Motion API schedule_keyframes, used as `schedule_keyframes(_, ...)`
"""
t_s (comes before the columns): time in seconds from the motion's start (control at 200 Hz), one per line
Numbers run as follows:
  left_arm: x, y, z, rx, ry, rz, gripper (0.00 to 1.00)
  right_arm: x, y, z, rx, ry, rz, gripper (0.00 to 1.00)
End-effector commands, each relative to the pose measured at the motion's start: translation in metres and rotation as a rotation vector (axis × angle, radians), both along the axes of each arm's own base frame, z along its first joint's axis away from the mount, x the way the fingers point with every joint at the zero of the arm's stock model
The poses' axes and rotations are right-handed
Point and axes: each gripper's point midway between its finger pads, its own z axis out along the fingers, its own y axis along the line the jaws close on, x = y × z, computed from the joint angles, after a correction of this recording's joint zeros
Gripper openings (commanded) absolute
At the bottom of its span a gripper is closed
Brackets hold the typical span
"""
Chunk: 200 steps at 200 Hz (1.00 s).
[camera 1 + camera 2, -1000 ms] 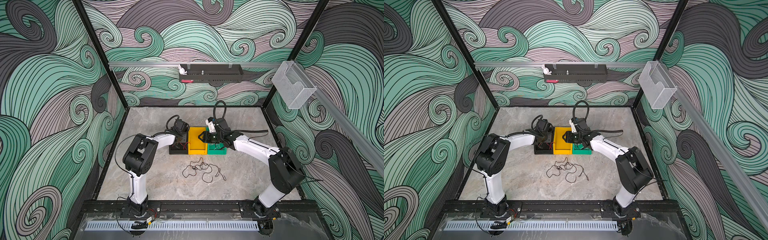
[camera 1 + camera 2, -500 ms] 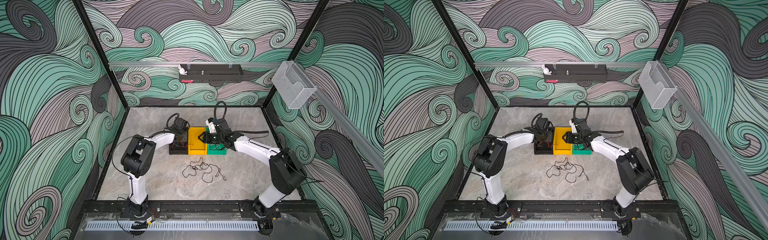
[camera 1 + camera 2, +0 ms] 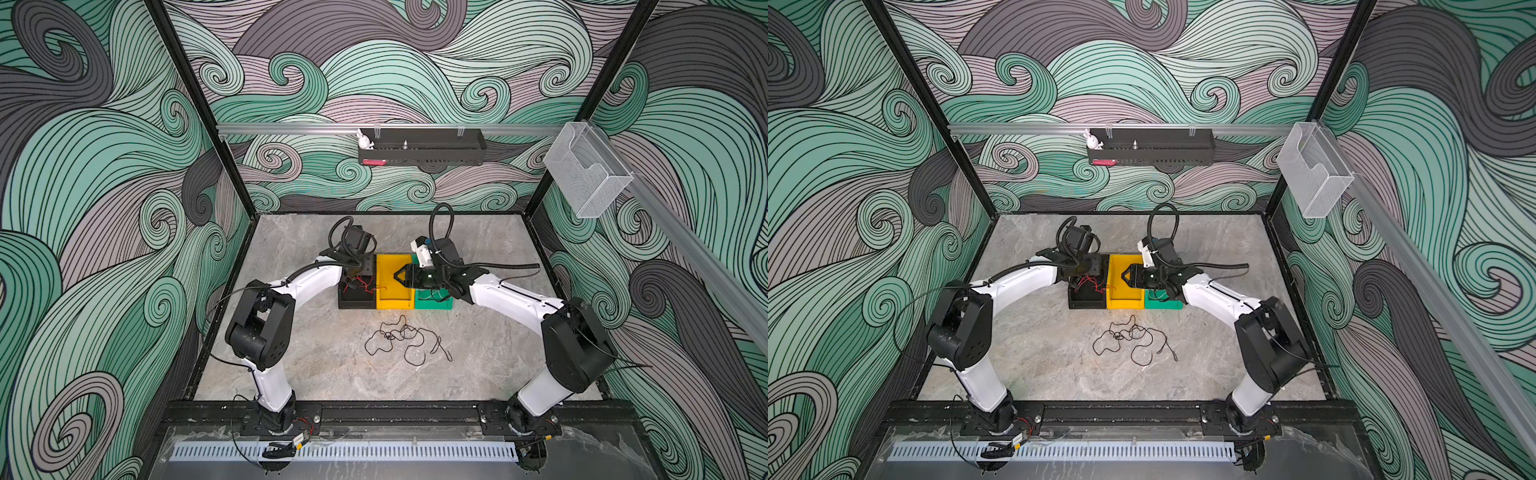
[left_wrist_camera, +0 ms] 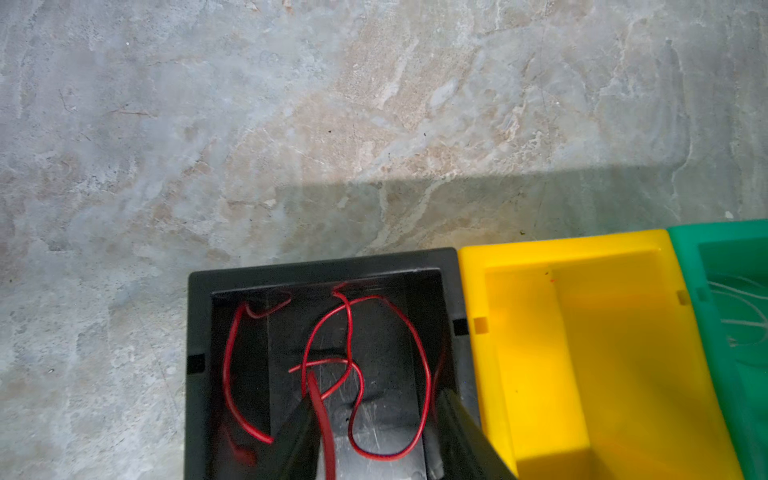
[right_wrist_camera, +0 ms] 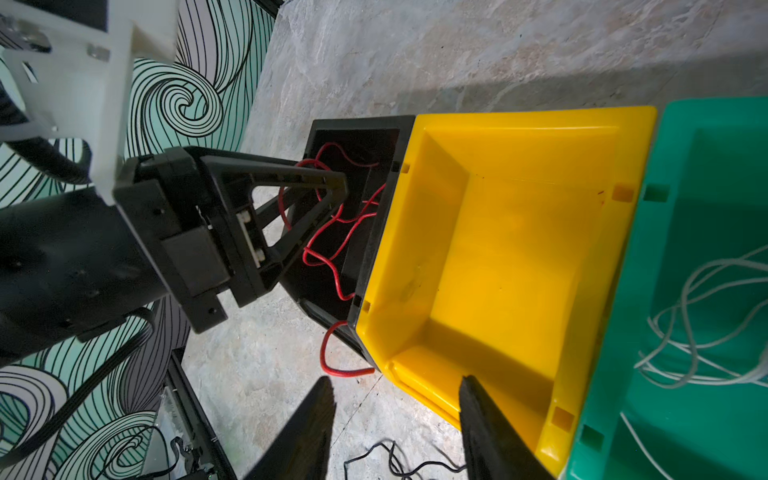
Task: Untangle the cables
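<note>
Left wrist view showed the inside of the black bin (image 4: pixel 316 262), where the red cable (image 4: pixel 350 332) lay in loose loops across the bin's floor. The left claw (image 4: pixel 377 397) hung just inside that bin with its jaws apart. One strand of the red cable ran along the inner side of one finger (image 4: pixel 299 432), but nothing was pinched between the two. The yellow bin (image 4: pixel 561 241) sat touching the black bin, and the green bin (image 4: pixel 715 232) touched the yellow bin on its other side. All three stood in a row on the tabletop (image 4: pixel 291 124).

In the right wrist view the right claw (image 5: pixel 397 379) stood with its jaws apart and nothing between them. One finger (image 5: pixel 490 428) was over the yellow bin's rim and the other over bare tabletop. One end of the red cable stuck out over the black bin's rim toward the yellow bin. The white cable (image 5: pixel 688 307) lay coiled inside the green bin.

In both top views the black cable (image 3: pixel 405 336) (image 3: pixel 1133 338) lay in a tangled heap on the open tabletop. It was near the bins, toward the bottom of the view, and apart from both claws. The right claw reached over the yellow bin, and the left claw was over the black bin.
</note>
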Motion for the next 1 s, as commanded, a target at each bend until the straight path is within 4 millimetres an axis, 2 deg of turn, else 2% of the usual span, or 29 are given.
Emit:
schedule_keyframes(0.0, -0.007, 0.005, 0.017, 0.002, -0.020, 0.002, 0.49, -0.012, 0.018, -0.007, 0.028, 0.018, 0.055, 0.54)
schedule_keyframes(0.22, -0.016, 0.013, 0.038, -0.028, -0.068, 0.012, 0.51, -0.021, 0.046, -0.014, 0.062, 0.055, 0.101, 0.55)
schedule_keyframes(0.37, -0.022, 0.022, 0.043, -0.031, -0.076, 0.017, 0.51, -0.028, 0.052, -0.020, 0.009, 0.045, 0.114, 0.54)
schedule_keyframes(0.56, -0.037, 0.027, 0.042, -0.080, -0.054, 0.008, 0.50, -0.044, 0.043, -0.028, -0.041, 0.035, 0.144, 0.52)
schedule_keyframes(0.751, -0.057, 0.033, 0.037, -0.113, -0.044, 0.017, 0.49, -0.086, 0.021, -0.061, -0.197, 0.037, 0.236, 0.51)
schedule_keyframes(0.801, -0.061, 0.034, 0.030, -0.109, -0.032, 0.020, 0.49, -0.092, 0.016, -0.068, -0.226, 0.026, 0.251, 0.51)
schedule_keyframes(0.826, -0.063, 0.036, 0.041, -0.124, -0.058, 0.023, 0.49, -0.095, 0.016, -0.070, -0.234, 0.016, 0.265, 0.51)
schedule_keyframes(0.996, -0.074, 0.041, 0.043, -0.136, -0.059, 0.025, 0.49, -0.108, 0.015, -0.077, -0.301, -0.045, 0.357, 0.52)
